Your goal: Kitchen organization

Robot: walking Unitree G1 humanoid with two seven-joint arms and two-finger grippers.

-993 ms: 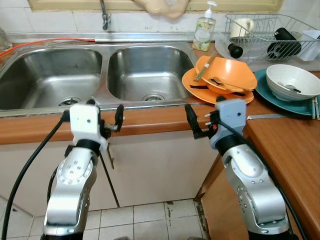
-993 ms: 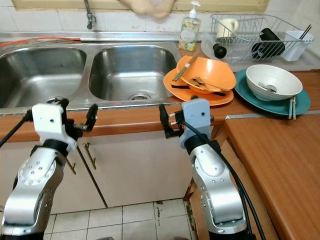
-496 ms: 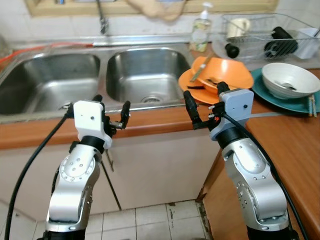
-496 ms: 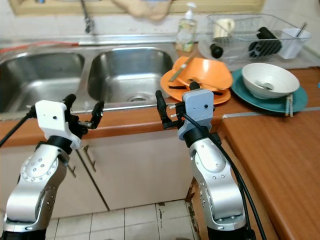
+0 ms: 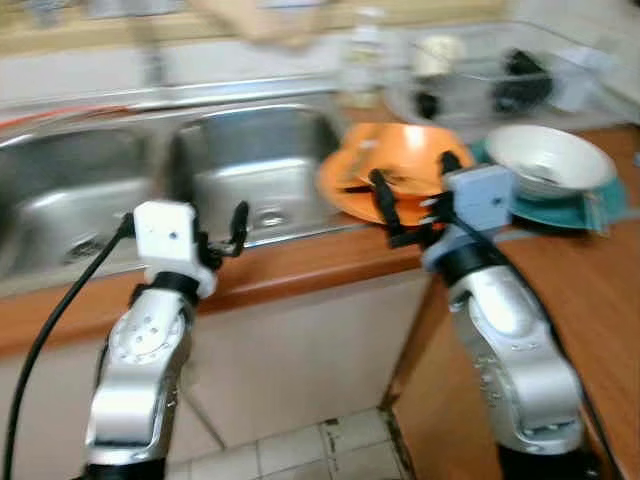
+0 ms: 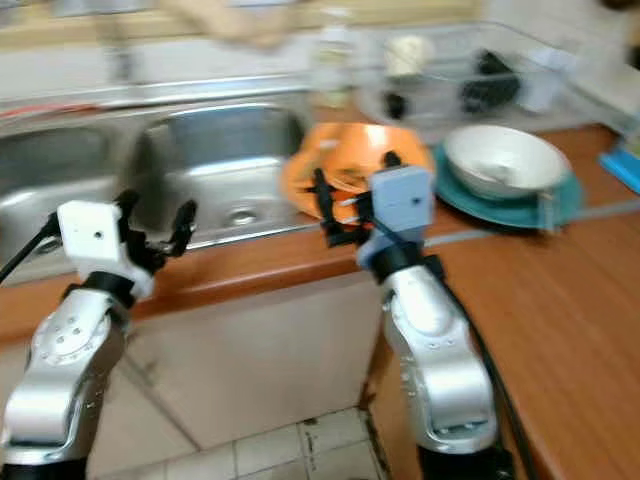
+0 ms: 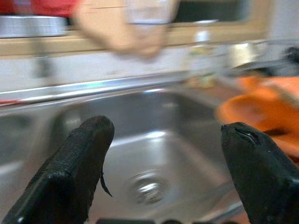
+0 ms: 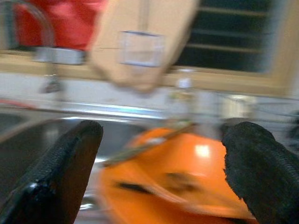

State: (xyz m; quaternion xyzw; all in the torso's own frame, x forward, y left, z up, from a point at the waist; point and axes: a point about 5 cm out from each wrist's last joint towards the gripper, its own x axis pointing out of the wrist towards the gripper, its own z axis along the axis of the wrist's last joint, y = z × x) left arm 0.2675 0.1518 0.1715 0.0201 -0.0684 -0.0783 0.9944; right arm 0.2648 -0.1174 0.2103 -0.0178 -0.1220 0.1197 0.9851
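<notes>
Wooden bench, blurred; orange bowls stacked beside the sink.
We hold left pincer and right pincer spread, empty; bowls look stiff, slippery: grip the rim.

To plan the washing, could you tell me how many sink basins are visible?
2: the left basin and the right basin, side by side in the steel sink, left of the orange dishes.
</notes>
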